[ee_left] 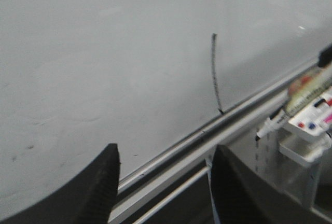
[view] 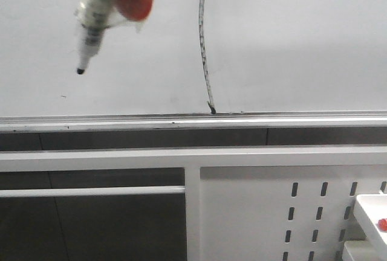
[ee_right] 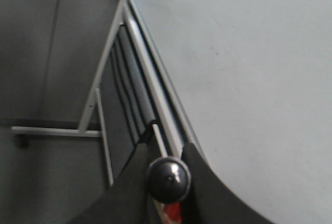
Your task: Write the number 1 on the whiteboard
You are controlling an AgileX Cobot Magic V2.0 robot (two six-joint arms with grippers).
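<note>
From the front, we saw our capless white marker pen (view: 97, 13), black tip down, hanging left of the thin curved black number 1 (view: 204, 43) on the glossy pale whiteboard (view: 302, 43). Our left gripper (ee_left: 163, 182) stood open and empty, facing that near-vertical stroke. Our right gripper (ee_right: 167, 182) was clamped around the marker, nearer the board's silver metal rail (ee_right: 155, 105).

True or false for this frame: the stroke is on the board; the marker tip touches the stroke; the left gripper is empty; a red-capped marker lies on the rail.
1. A black stroke, the number 1, is on the whiteboard. True.
2. The marker tip touches the stroke. False: it is well left of it.
3. The left gripper is open and empty. True.
4. A marker lies on the rail. False: the right gripper holds it.
</note>
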